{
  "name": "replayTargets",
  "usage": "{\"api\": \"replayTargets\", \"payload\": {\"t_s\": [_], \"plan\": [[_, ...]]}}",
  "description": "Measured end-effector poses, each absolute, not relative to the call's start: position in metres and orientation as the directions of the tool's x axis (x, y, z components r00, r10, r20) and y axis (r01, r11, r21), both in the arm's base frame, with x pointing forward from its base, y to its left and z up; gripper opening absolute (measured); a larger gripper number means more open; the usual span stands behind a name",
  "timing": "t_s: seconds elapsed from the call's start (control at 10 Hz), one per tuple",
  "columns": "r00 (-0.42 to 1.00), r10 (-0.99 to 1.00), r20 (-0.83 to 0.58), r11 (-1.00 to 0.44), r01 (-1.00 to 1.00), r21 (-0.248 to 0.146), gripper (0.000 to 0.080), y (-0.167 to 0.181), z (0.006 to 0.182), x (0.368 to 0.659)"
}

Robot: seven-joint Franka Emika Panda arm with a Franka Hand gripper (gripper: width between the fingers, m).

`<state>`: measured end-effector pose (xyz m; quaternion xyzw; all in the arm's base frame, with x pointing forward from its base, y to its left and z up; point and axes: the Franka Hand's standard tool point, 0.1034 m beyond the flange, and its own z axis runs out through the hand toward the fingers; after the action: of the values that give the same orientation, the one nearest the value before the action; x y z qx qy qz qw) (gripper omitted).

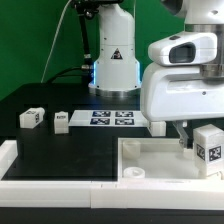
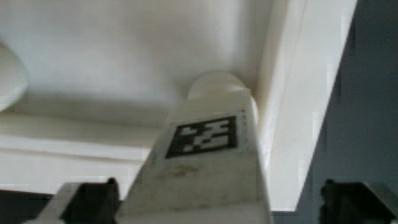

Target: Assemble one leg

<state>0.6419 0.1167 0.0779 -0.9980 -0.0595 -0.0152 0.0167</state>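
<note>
My gripper [image 1: 198, 138] is at the exterior view's right, over the right part of the large white panel [image 1: 150, 160]. It is closing around the leg [image 1: 209, 150], a chunky white post with a black-and-white tag, slightly tilted. In the wrist view the leg [image 2: 210, 140] runs out from between the dark fingers [image 2: 89, 200] of the gripper [image 2: 222, 198] toward a corner of the panel [image 2: 107, 80], beside its raised rim [image 2: 302, 70]. One finger touches the leg. A thin gap shows at the other finger.
Two more small white tagged posts [image 1: 31, 117] [image 1: 61, 120] lie on the black table at the exterior view's left. The marker board [image 1: 112, 118] lies in the middle, before the arm's base [image 1: 113, 70]. A white rail [image 1: 60, 180] runs along the front.
</note>
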Motion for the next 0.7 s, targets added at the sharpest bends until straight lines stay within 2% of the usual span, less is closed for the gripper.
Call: {"api": "replayTargets", "payload": {"t_s": [0.1,0.2,0.3,0.5,0.6,0.7], "plan": [[0.992,0.118,0.032,-0.992,0.119,-0.032,0.0411,0.1165,0.0778,0.6419],[0.995,0.097,0.032,-0.995,0.098,-0.033,0.0411,0.1167,0.0777,0.6419],[0.997,0.068,0.030,-0.997,0.069,-0.034,0.0290,0.1167,0.0776,0.6418],[0.998,0.048,0.029,-0.998,0.049,-0.036,0.0290,0.1168,0.0774,0.6417],[0.998,-0.060,0.024,-0.997,-0.059,-0.040,0.0290,0.1178,0.0770,0.6414],[0.966,-0.258,0.018,-0.966,-0.257,-0.034,0.0290,0.1200,0.0761,0.6406]]}}
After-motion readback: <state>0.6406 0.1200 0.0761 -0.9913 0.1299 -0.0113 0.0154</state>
